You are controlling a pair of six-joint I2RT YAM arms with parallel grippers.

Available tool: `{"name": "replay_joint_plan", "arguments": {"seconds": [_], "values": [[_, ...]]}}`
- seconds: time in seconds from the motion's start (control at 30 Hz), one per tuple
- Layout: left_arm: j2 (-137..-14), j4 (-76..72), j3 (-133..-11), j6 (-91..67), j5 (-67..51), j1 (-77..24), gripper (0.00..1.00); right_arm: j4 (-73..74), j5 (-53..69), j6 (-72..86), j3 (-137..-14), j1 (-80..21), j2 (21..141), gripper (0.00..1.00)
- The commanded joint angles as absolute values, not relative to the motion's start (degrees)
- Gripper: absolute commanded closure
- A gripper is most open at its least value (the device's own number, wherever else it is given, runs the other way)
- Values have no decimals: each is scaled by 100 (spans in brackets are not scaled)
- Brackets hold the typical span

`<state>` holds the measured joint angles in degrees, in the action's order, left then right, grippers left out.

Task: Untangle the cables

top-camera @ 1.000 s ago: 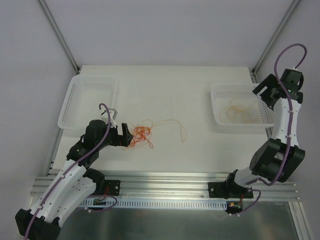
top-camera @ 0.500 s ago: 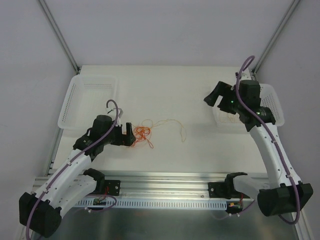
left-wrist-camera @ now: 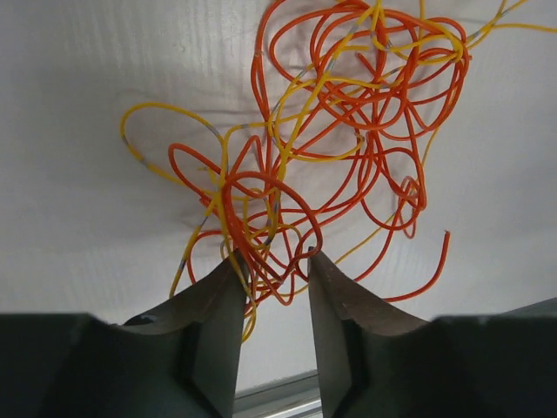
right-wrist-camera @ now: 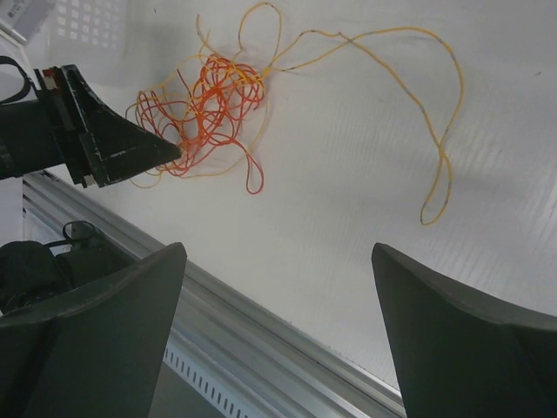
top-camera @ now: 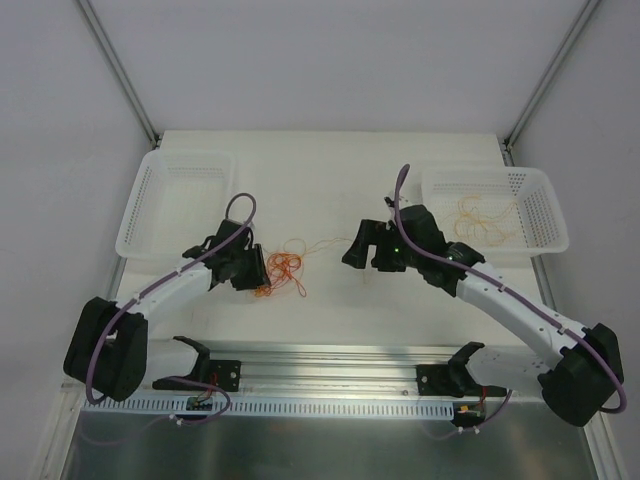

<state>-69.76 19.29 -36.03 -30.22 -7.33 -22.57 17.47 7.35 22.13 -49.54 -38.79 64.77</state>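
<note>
The cables [top-camera: 283, 268] lie as a small tangle of red-orange and yellow-orange loops left of the table's middle. One long yellow strand [top-camera: 345, 245] trails off to the right. My left gripper [top-camera: 262, 272] is at the tangle's left edge. In the left wrist view the tangle [left-wrist-camera: 348, 113] fills the frame, and the left gripper [left-wrist-camera: 274, 261] has narrowed jaws with a gap, a few loops lying between the tips. My right gripper [top-camera: 358, 250] hovers wide open near the strand's right end. In the right wrist view it [right-wrist-camera: 278, 252] holds nothing, the tangle [right-wrist-camera: 204, 113] ahead of it.
A white basket [top-camera: 140, 215] stands at the left, behind the left arm. A second white basket [top-camera: 545, 215] at the right holds several yellow-orange cables [top-camera: 480, 218]. An aluminium rail [top-camera: 330, 360] runs along the table's near edge.
The right arm swung from the right basket to the table's middle, still open. The left jaws narrowed from wide open around the tangle's near loops.
</note>
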Motion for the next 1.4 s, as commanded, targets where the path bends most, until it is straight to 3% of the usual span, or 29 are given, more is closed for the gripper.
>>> {"name": "replay_joint_plan", "arguments": {"seconds": [0.0, 0.17, 0.27, 0.3, 0.43, 0.57, 0.93, 1.13, 1.37], "values": [[-7180, 1267, -3551, -3963, -1186, -2530, 69, 1283, 475, 2443, -4922, -4008, 6451, 7], [-7479, 599, -3779, -4675, -1704, -3391, 71, 1468, 150, 2329, -4860, -4017, 6197, 8], [-7620, 9, -3946, -4930, -2197, -3822, 56, 1626, -156, 2320, -4825, -4017, 6100, 7], [-7638, -157, -4086, -4931, -2241, -4006, 40, 1652, -193, 2320, -4799, -4025, 6074, 7], [-7392, -150, -4184, -4712, -2233, -4148, 17, 1792, -343, 2364, -4729, -4025, 6038, 7], [-6655, 121, -3885, -4386, -1557, -4148, 6, 1898, -369, 2461, -4702, -4025, 6196, 7], [-5775, 1503, -3779, -3454, -343, -3982, 4, 1573, -193, 2769, -5141, -4456, 7723, 11], [-5774, 1643, -3586, -3726, -430, -3771, 10, 1363, -106, 2716, -5625, -4676, 8753, 16], [-5949, 1644, -3533, -4007, -676, -3762, 20, 1064, 147, 2689, -5880, -4728, 9544, 30]]}}
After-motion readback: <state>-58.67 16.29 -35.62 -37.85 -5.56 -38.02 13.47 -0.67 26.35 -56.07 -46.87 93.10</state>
